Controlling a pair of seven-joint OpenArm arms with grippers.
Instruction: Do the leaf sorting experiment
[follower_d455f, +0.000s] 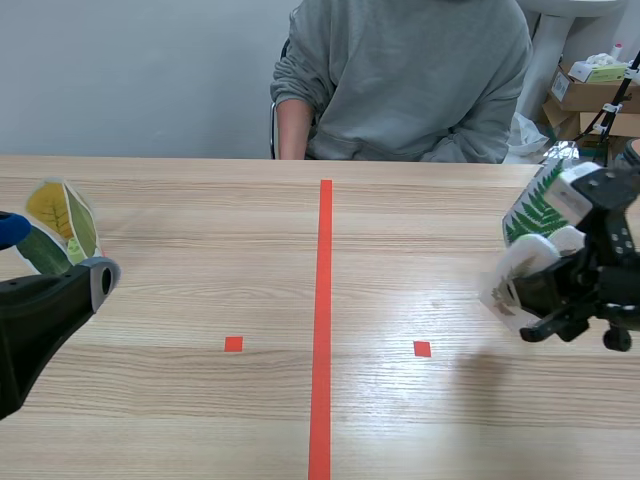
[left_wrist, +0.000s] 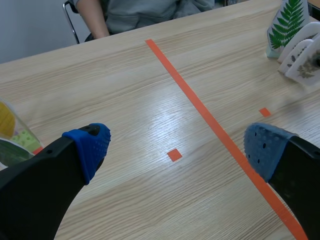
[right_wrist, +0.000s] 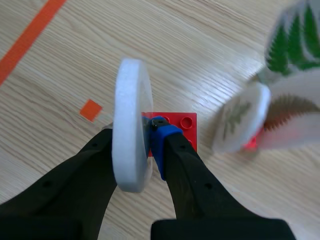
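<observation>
**A:** What is nearest on the left side?

**B:** The left gripper (left_wrist: 175, 145) hangs over the tabletop (left_wrist: 125, 85). Its blue-padded fingers (left_wrist: 92, 145) are spread wide with nothing between them. Just beside it, on its outer side, stand the yellow and green leaf cards (follower_d455f: 62, 222).

**A:** And the right gripper (right_wrist: 146, 137)?

**B:** It pinches a white disc (right_wrist: 131, 125), which shows edge-on from the wrist, so its face is hidden. The disc stands upright on a red brick (right_wrist: 186, 125). The brick hangs clear above the tabletop.

**A:** Are there other leaves near it?

**B:** Yes. Just ahead of that gripper a second leaf disc (right_wrist: 235, 117) carries a faded print. Beyond it the fern card (right_wrist: 295, 45) stands upright. From the scene view this group sits at the right edge of the tabletop, well apart from the yellow and green cards at the left.

**A:** What lies between the two groups?

**B:** The orange-red tape line (follower_d455f: 323, 320) runs down the middle, away from the robot, with a small square mark on each side.

**A:** And at the far end?

**B:** A person (follower_d455f: 400, 70) in a grey sweatshirt sits across the tabletop. Cardboard boxes (follower_d455f: 590, 90) are stacked behind, toward the right.
</observation>
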